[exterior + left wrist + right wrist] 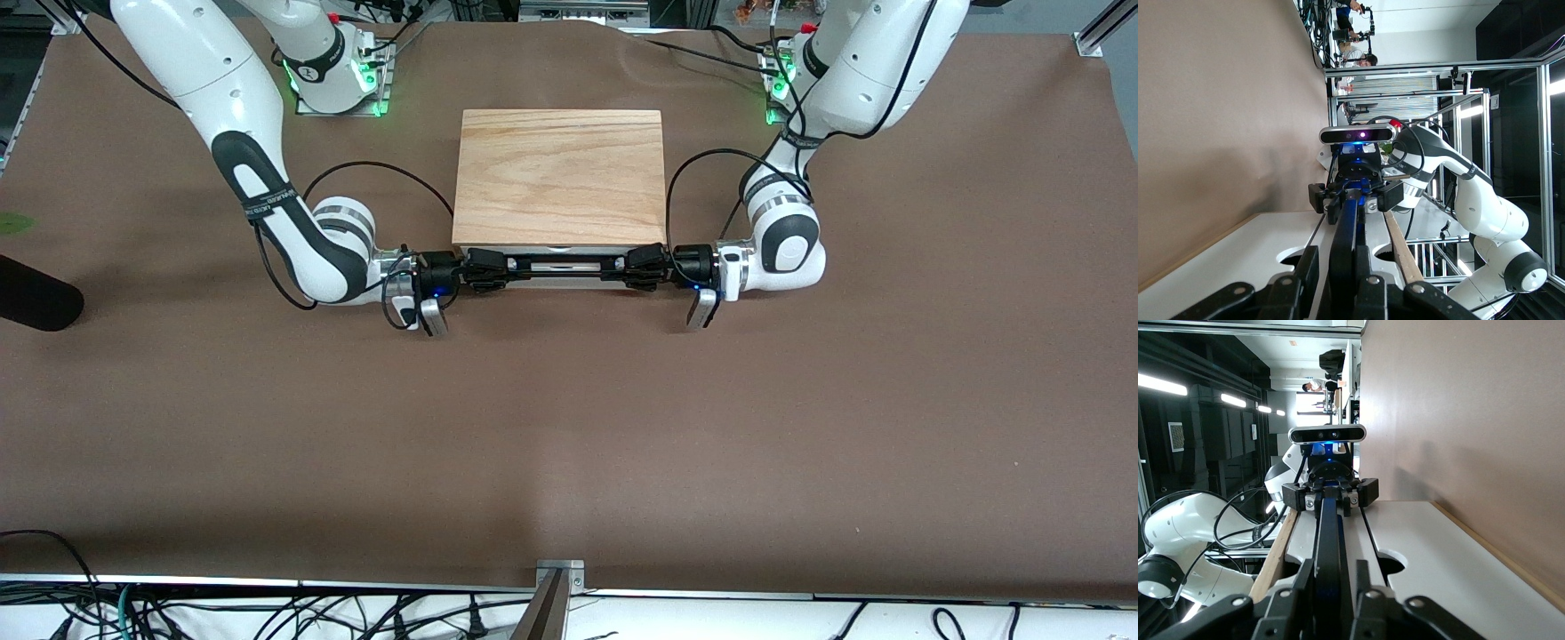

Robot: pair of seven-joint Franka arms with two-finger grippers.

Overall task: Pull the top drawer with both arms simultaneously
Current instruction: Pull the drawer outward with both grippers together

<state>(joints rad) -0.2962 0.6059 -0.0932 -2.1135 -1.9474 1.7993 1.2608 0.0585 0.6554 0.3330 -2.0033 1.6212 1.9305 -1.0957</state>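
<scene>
The top drawer's white front sits under the cabinet's wood-grain top, flush or nearly flush with it. Its black bar handle runs across the front. My left gripper straddles the handle's end toward the left arm, and my right gripper straddles the other end. In the left wrist view the handle lies between the fingers of the left gripper: one finger touches it, and a gap shows at the other. The right wrist view shows the same for the handle and the right gripper.
The cabinet stands mid-table on a brown cover. Arm cables loop beside the cabinet's sides. A black object lies at the table edge toward the right arm's end. Each wrist view shows the other gripper at the handle's distant end.
</scene>
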